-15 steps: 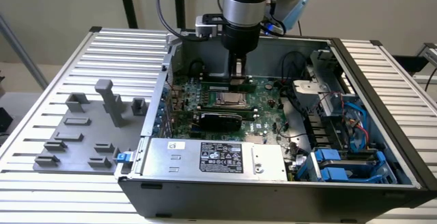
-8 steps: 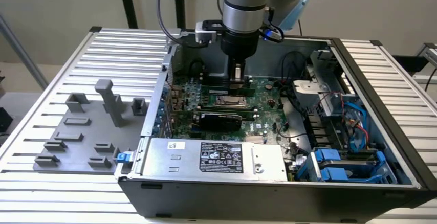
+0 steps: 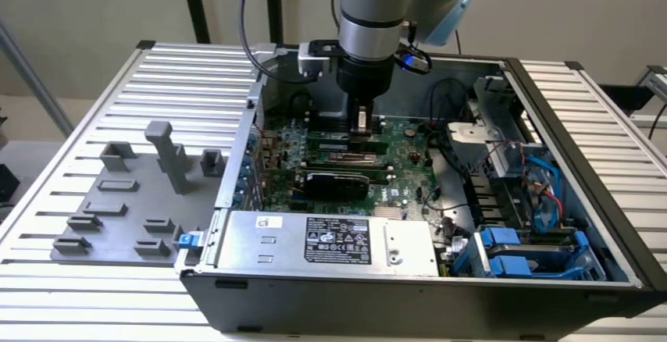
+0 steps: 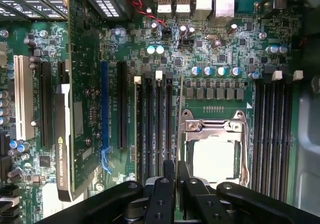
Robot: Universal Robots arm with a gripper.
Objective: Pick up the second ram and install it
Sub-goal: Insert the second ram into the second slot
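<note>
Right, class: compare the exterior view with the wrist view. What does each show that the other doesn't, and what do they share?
Exterior view: the grey holder blocks on the slatted table, the labelled power supply box, the blue drive bays and the robot arm above the open computer case.
Wrist view: the metal processor socket and the rear ports, close up.
Both: the green motherboard and the gripper, fingers close together, above it.
</note>
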